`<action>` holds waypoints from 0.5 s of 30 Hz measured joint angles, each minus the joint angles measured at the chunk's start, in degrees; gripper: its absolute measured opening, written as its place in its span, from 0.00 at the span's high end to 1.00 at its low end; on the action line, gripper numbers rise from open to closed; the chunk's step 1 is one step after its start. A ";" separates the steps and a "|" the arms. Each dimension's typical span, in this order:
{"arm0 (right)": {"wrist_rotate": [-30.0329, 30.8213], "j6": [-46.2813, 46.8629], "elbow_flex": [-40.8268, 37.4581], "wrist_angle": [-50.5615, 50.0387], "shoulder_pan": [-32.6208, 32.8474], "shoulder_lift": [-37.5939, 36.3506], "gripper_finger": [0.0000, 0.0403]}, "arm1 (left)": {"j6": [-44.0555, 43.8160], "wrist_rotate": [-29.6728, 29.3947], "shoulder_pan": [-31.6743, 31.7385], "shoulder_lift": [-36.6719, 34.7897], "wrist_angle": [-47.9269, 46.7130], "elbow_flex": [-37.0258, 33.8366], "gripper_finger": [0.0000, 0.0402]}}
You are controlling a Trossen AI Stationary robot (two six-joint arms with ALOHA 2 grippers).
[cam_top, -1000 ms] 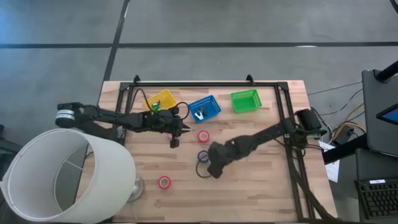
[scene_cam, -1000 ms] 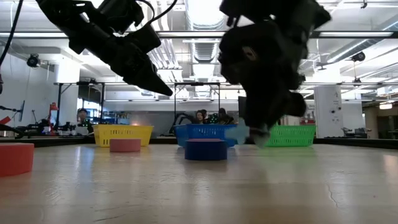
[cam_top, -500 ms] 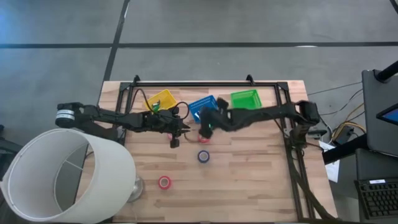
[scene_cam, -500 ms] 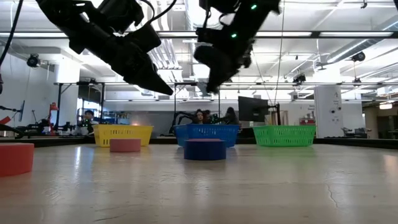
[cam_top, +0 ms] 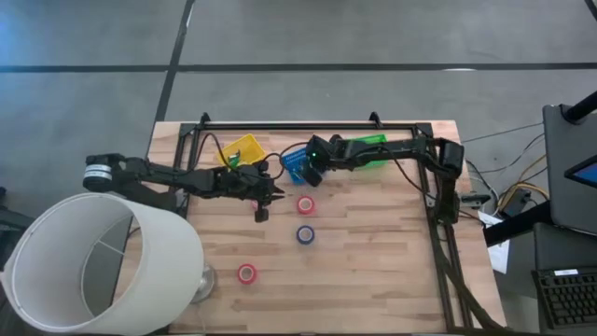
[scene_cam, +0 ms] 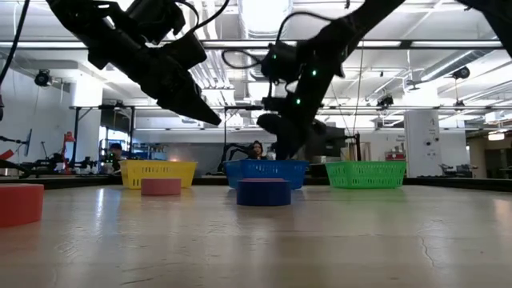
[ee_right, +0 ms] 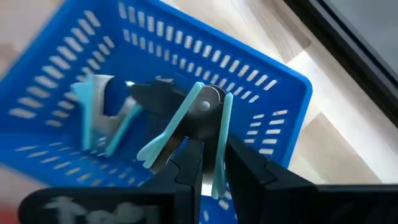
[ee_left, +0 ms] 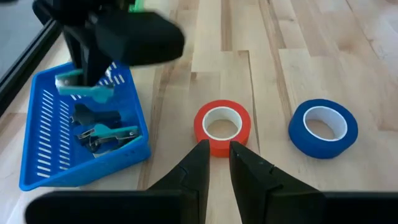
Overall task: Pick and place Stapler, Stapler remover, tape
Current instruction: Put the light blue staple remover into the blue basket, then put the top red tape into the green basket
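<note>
High view: right end effector hangs over the blue slotted plastic basket; left end effector waits above the wooden counter, near the red tape roll.
Low view: blue tape roll lies before the basket.
Left wrist view: its fingers nearly closed, empty.
Right wrist view: narrow grip on a teal-handled staple remover; release only once centred over the basket.

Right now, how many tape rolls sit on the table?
4: a red roll nearest the blue basket, a blue roll beside it, another red roll near the front, a pinkish-red roll partly under the left gripper. More may be hidden.
</note>
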 joint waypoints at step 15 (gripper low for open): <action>-0.17 -2.36 3.28 0.44 -0.58 3.68 0.66 | 0.00 0.02 0.00 0.00 -0.13 0.00 0.84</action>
